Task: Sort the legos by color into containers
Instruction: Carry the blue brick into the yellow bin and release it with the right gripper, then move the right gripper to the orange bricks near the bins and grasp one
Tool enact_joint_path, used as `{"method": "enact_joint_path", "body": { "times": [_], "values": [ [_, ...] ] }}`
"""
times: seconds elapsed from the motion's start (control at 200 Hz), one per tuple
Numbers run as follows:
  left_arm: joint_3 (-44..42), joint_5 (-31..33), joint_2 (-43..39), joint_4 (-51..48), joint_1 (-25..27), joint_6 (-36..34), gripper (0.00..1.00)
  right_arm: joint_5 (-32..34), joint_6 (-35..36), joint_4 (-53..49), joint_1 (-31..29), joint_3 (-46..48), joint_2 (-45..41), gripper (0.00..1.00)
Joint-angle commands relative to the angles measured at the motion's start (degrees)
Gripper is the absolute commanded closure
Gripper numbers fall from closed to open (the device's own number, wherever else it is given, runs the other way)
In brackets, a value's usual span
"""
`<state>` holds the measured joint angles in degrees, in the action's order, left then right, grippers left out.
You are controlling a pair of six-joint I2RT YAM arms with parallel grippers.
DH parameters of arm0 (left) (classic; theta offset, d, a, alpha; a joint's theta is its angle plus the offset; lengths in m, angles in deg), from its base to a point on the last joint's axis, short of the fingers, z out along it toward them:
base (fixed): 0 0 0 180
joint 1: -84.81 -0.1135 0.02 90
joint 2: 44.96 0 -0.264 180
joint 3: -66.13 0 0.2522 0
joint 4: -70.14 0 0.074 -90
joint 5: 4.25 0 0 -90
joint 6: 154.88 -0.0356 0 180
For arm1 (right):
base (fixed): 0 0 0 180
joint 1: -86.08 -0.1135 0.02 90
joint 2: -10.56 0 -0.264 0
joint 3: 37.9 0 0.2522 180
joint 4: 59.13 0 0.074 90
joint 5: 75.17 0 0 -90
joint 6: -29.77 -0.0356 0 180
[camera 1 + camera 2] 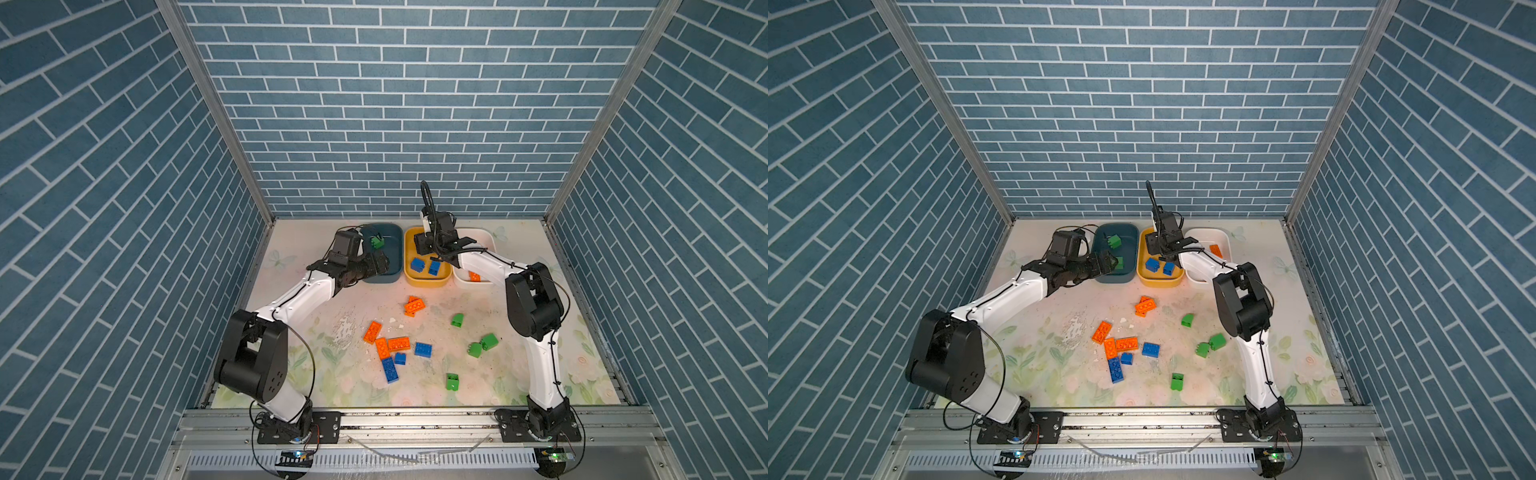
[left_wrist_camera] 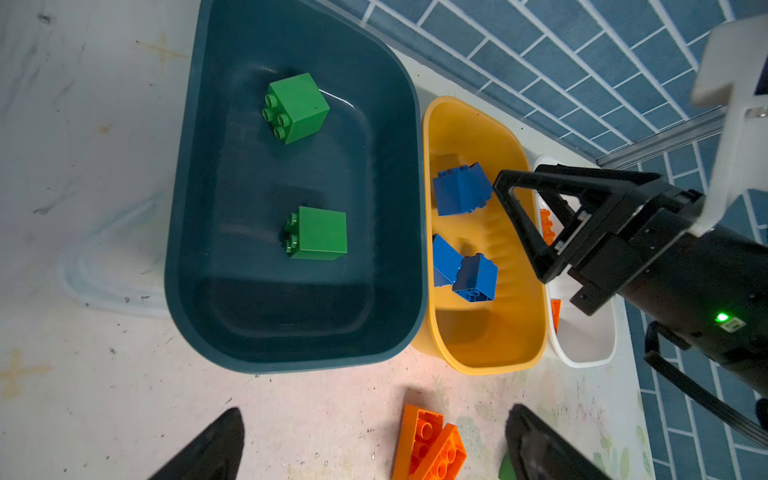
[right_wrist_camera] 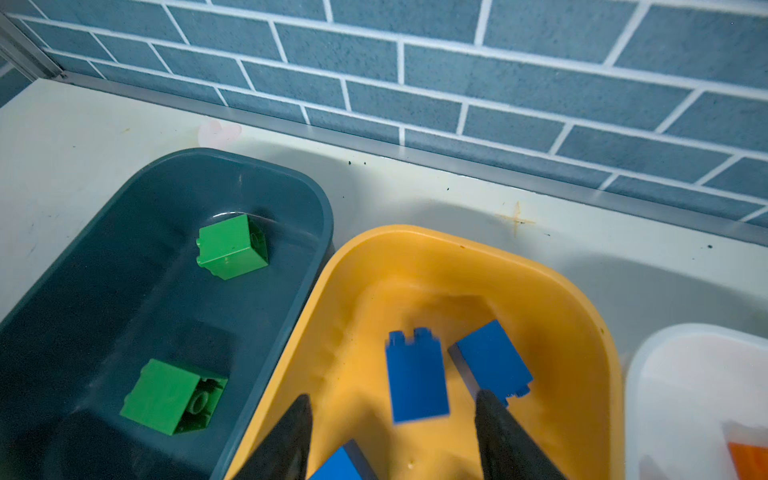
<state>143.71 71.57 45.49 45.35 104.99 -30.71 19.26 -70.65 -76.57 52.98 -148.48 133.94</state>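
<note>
The right gripper (image 3: 394, 397) hangs over the yellow tub (image 3: 573, 299), jaws parted and gripping nothing. A blurred blue brick (image 3: 415, 374) sits straight below them beside other blue ones, so this looks like a release made where blue belongs. The left gripper (image 2: 374, 411) is spread wide and empty, just short of the teal tub (image 2: 195, 208), which holds two green bricks (image 2: 297, 108). In front of the tubs, orange bricks (image 1: 415, 306) lie loose on the worktop (image 1: 498, 390), likely bound for the white tub (image 3: 665, 353).
</note>
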Motion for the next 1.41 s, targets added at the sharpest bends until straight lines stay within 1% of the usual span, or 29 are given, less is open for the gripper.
{"method": "enact_joint_path", "body": {
  "times": [0.0,0.09,0.18,0.23,0.36,0.42,0.485,0.52,0.575,0.63,0.745,0.8,0.875,0.99,1.075,1.2,1.4],
  "values": [
    [-1.23,0.33,-0.69,0.19,0.12,0.67,0.01,-4.15,0.46,1.68,-0.30,4.93,-5.49,0.33],
    [-1.14,0.04,-0.15,0.67,0.12,0.95,0.01,-5.96,-0.31,2.97,-0.24,10.48,-9.52,0.29],
    [-0.93,-0.20,0.31,0.99,0.12,1.09,0.01,-6.02,-3.44,3.20,-0.69,15.89,-13.71,0.25],
    [-0.72,-0.36,0.66,1.05,0.12,1.16,0.01,-6.16,-4.52,3.10,-1.10,18.64,-15.92,0.19],
    [-0.68,-0.90,1.05,1.34,0.11,1.46,0.01,-3.67,-7.11,1.77,-2.53,24.89,-20.98,0.16],
    [-0.88,-1.02,1.13,1.57,0.05,1.68,0.01,-4.75,-6.21,1.85,-3.24,27.53,-22.85,0.16],
    [-1.01,-1.03,1.10,1.62,0.12,1.77,0.01,-8.97,-0.89,1.49,-3.58,29.92,-24.14,0.17],
    [-1.10,-1.03,1.04,1.57,0.12,1.77,0.00,-13.54,3.63,0.18,-3.84,30.78,-24.66,0.18],
    [-1.15,-0.93,0.90,1.44,0.12,1.72,0.01,-18.38,14.01,-3.26,-4.22,31.84,-25.55,0.20],
    [-1.15,-0.86,0.81,1.23,0.12,1.55,0.01,-22.38,23.88,-7.33,-4.50,32.78,-26.36,0.20],
    [-1.23,-0.25,0.34,0.59,0.12,1.25,0.01,-25.37,37.48,-16.03,-4.51,31.82,-26.57,0.19],
    [-1.49,0.18,0.07,0.44,0.12,1.16,0.01,-26.55,42.51,-20.91,-4.52,29.82,-25.43,0.19],
    [-2.00,0.71,-0.44,0.48,0.12,1.10,0.01,-25.78,48.38,-24.55,-4.75,27.45,-23.24,0.22],
    [-2.38,1.16,-0.89,0.00,0.12,1.09,0.01,-24.04,55.68,-25.76,-6.37,25.39,-20.27,0.23],
    [-2.41,1.50,-0.99,-0.70,0.12,0.81,0.01,-23.24,58.85,-26.99,-7.14,22.81,-17.77,0.23],
    [-2.29,2.25,-1.52,-1.74,0.12,0.20,0.01,-23.06,61.55,-27.79,-7.93,19.71,-14.59,0.23],
    [-2.20,3.35,-2.12,-2.92,0.12,-0.47,0.01,-21.36,64.32,-26.07,-9.15,17.74,-11.00,0.23]
  ]
}}
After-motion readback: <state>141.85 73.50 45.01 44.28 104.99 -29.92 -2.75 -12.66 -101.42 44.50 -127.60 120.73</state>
